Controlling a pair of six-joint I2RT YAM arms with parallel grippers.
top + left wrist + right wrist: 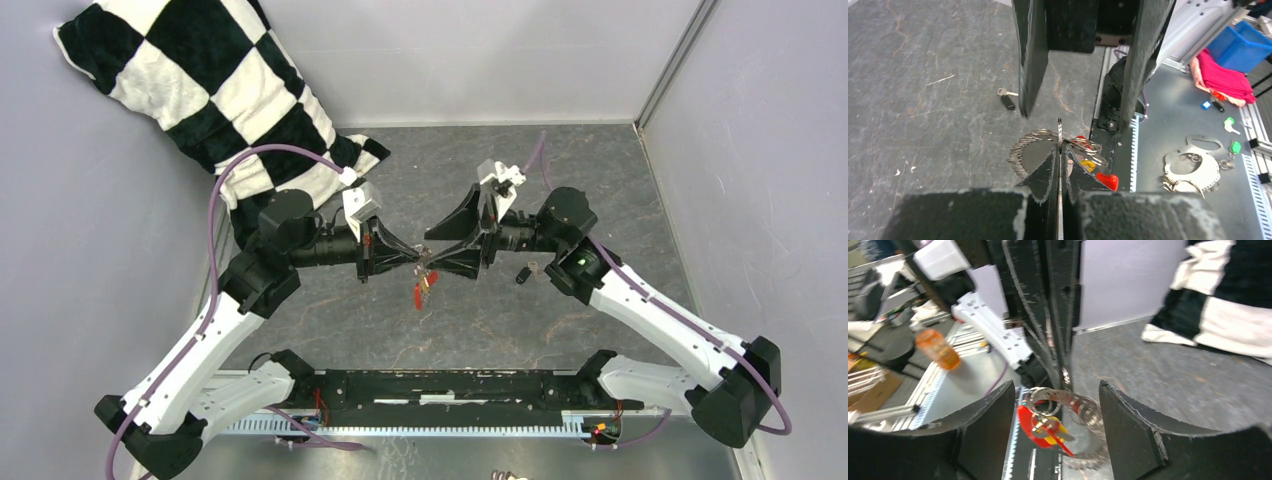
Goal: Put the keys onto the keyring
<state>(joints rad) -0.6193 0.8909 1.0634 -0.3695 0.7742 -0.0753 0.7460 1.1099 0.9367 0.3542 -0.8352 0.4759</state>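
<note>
I have my left gripper closed tight on the keyring; right gripper is open around it (holding nothing, keys dangle beneath).

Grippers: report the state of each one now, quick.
Left gripper: closed on the keyring.
Right gripper: open, jaws on either side of the keyring, holding nothing.
</note>
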